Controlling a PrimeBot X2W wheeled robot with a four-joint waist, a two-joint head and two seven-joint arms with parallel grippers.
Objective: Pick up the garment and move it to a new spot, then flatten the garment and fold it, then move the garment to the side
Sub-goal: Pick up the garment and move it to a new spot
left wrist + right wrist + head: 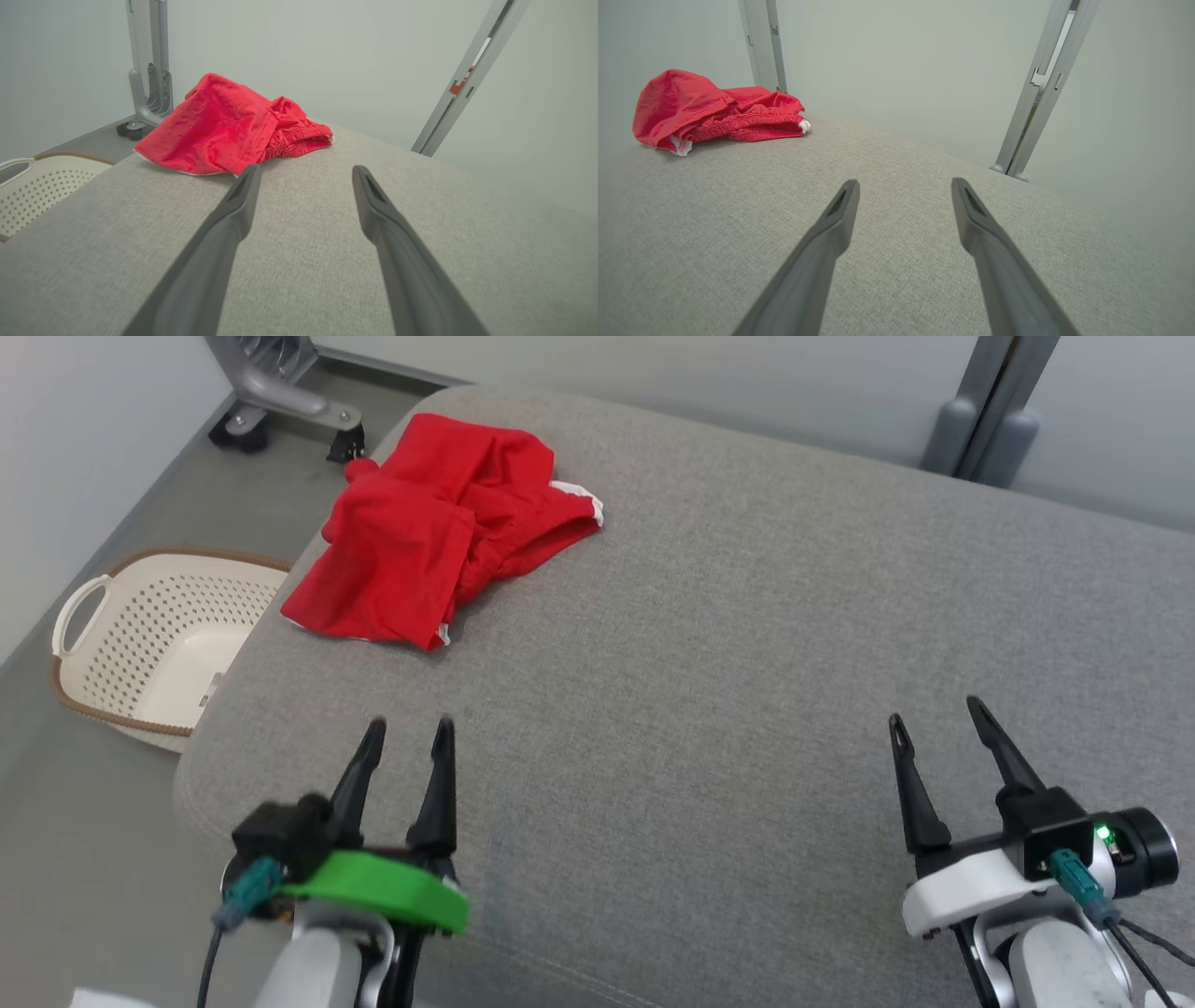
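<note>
Garment (439,537) lies crumpled at upper left of the grey cushion (747,663); nothing looks begun. Left gripper (408,733) and right gripper (934,714) gape wide, empty.

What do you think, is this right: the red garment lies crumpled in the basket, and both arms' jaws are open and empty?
No. The head view shows the red garment lying crumpled on the cushion, not in the basket, which stands on the floor beside it. Both arms' jaws are open and empty.
</note>
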